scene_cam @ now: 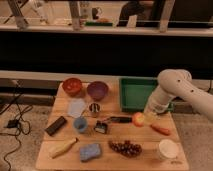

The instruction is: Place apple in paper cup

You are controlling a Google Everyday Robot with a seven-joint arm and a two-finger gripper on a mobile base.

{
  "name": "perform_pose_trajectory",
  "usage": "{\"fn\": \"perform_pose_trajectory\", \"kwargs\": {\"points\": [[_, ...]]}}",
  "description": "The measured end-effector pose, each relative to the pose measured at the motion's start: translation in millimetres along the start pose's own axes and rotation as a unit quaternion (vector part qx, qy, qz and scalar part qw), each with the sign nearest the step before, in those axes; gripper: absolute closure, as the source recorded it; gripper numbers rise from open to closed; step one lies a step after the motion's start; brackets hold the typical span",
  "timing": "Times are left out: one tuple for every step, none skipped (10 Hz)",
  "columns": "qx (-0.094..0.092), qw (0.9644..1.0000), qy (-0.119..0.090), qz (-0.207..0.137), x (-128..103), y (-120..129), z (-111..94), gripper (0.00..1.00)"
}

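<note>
Gripper (148, 117): well above the table, at the apple's upper right in the picture; open or closed, cannot tell.
Apple (138, 119): resting on the wooden table (60, 111), outside the cup.
Carrot (161, 130): just right of the apple, slightly nearer the camera.
Paper cup (167, 149): upright, well apart from the apple, nearer the camera and to its right.
Grapes (125, 147): nearer the camera than the apple, slightly left.
Green tray (137, 92): directly behind the apple.
</note>
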Motion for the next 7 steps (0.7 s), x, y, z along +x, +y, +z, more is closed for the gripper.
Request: {"fn": "perform_pose_trajectory", "kwargs": {"points": [[0.001, 1.0000, -0.003, 0.002, 1, 0, -1, 1.00], [0.001, 1.0000, -0.006, 0.003, 3, -1, -3, 1.00], [0.002, 0.9999, -0.009, 0.004, 3, -2, -4, 1.00], [0.003, 0.9999, -0.012, 0.005, 4, -2, -6, 1.00], [0.004, 0.9999, -0.014, 0.005, 4, -2, -7, 1.00], [0.006, 0.9998, -0.017, 0.006, 5, -3, -9, 1.00], [0.007, 0.9997, -0.021, 0.008, 7, -4, -11, 1.00]]}}
